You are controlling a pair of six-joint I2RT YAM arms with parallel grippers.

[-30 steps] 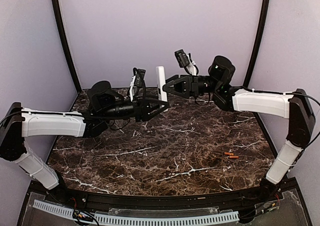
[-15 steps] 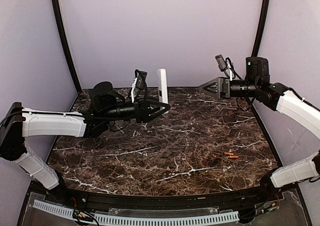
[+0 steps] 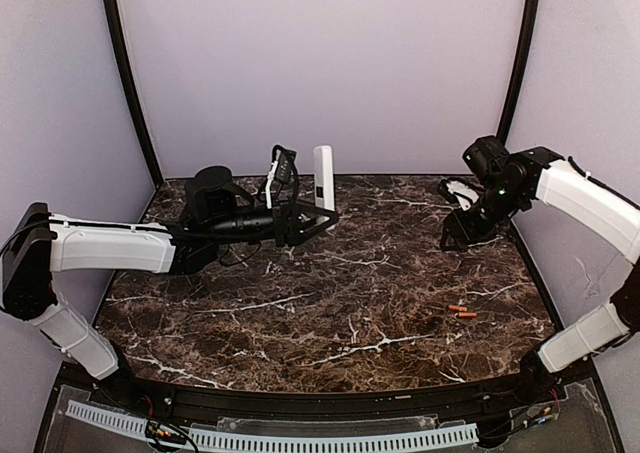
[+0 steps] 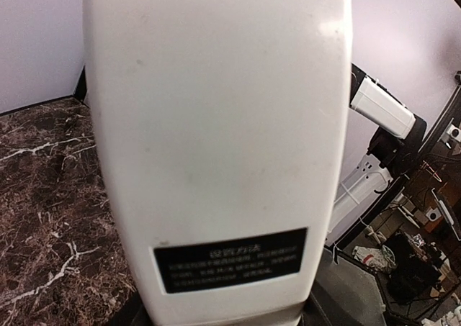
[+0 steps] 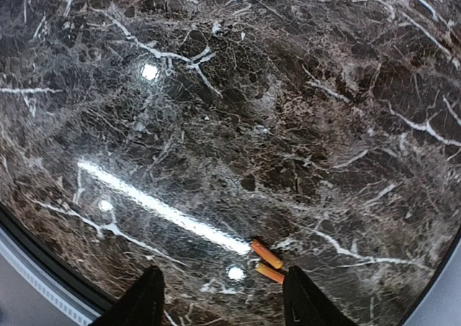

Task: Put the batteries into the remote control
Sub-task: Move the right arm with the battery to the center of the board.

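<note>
Your left gripper [image 3: 323, 214] is clamped on the lower end of the remote [image 3: 323, 176] and holds it upright above the far side of the table [image 3: 330, 303]. Your right gripper [image 5: 223, 306] hangs parted and empty. The batteries [image 5: 268, 262] lie together on the table beneath it, untouched.

2 batteries [image 3: 462, 311] lie on table [image 3: 330, 303], right of remote [image 3: 324, 176]

This is a robotics lab test booth. Plain lilac walls [image 3: 320, 63] and dark curved poles [image 3: 131, 83] close in a marble-patterned worktop [image 3: 330, 303]. A left arm [image 3: 110, 248] and a right arm [image 3: 590, 198] are bolted at the worktop's near edge, beside a perforated white strip [image 3: 320, 441]. Off the worktop's edge, the left wrist view shows cluttered cables and gear [image 4: 421, 247].
</note>
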